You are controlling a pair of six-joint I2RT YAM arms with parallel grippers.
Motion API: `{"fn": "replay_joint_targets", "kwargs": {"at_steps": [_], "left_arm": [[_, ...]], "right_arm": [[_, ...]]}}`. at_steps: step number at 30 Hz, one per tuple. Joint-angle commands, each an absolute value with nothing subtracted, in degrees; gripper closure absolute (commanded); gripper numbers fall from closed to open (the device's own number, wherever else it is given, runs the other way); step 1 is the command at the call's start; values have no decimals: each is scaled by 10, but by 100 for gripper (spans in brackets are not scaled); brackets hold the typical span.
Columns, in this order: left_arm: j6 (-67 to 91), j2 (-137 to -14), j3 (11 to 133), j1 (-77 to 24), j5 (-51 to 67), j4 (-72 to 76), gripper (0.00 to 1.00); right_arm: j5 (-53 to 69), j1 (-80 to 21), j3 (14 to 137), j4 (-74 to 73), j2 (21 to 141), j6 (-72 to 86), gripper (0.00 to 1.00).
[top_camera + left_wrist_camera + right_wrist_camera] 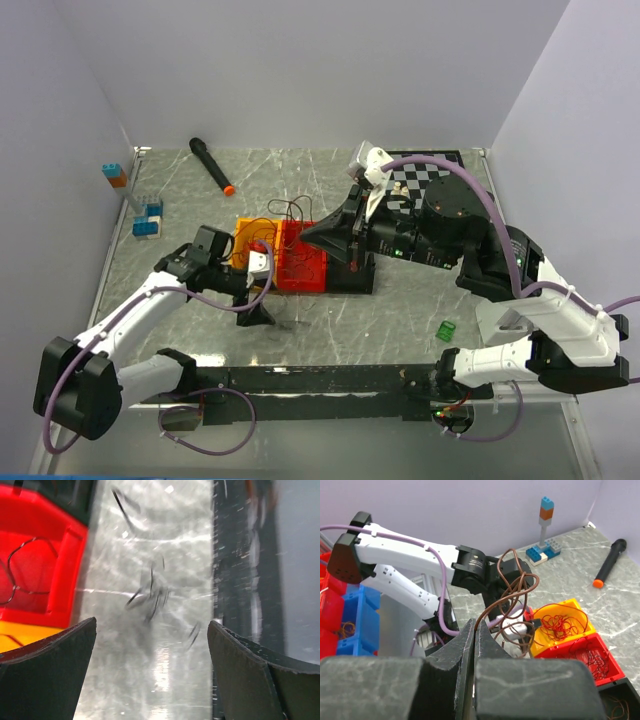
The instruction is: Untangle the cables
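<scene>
My right gripper (475, 626) is shut on a brown cable (516, 597), whose curly loops hang in the air beyond the fingertips. In the top view the right gripper (312, 234) is over the red bin (300, 268), with the brown loops (290, 210) just past it. Red cables (559, 625) lie tangled in the yellow bin (580, 611), and dark cables (587, 656) in the red bin (615, 672). My left gripper (152, 624) is open and empty over the table beside the red bin (65, 570), which holds a dark cable (20, 572). In the top view the left gripper (260, 308) is in front of the bins.
A black bin (352, 278) stands right of the red one. A black microphone with an orange tip (212, 166) lies at the back left. Toy brick stacks (147, 220) stand by the left wall. A checkerboard (425, 180) lies at the back right and a small green block (446, 330) at the front right.
</scene>
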State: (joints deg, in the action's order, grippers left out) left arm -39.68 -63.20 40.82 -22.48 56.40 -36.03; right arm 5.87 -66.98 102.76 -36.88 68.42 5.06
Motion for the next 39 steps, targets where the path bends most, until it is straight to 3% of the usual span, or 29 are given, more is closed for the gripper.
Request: {"fn": "replay_joint_targets", "kwargs": {"at_steps": [1, 5, 7, 10, 18, 19, 23, 27, 33, 36, 37, 38, 39], "left_arm": [[-410, -647, 382, -232, 519, -278, 1], [-431, -665, 381, -251, 566, -290, 25], [-408, -661, 384, -262, 572, -271, 20], [-359, -662, 403, -262, 591, -252, 3], [-225, -688, 448, -222, 613, -147, 3], [-233, -691, 454, -222, 628, -155, 1], [-290, -695, 464, -234, 713, -216, 12], [-422, -702, 482, -271, 728, -350, 2], [-464, -714, 491, -288, 711, -378, 2], [-443, -718, 493, -289, 703, -351, 13], [-428, -715, 488, -289, 697, -328, 21], [-412, -710, 483, -289, 691, -303, 32], [-397, -707, 477, -288, 684, -285, 57]], "right_arm": [[79, -673, 1042, -359, 684, 48, 100], [83, -673, 1048, -353, 680, 50, 100], [85, -672, 1054, -355, 682, 49, 100], [86, -673, 1065, -361, 687, 47, 100], [101, -673, 1072, -349, 696, 47, 100], [101, -673, 1072, -347, 695, 48, 100], [103, -673, 1072, -344, 697, 47, 100], [101, -673, 1073, -341, 700, 44, 100], [101, -673, 1094, -346, 717, 40, 100], [105, -674, 1100, -344, 721, 40, 100], [105, -673, 1100, -343, 721, 42, 100], [105, -673, 1101, -343, 719, 40, 100], [105, -673, 1103, -344, 720, 41, 100]]}}
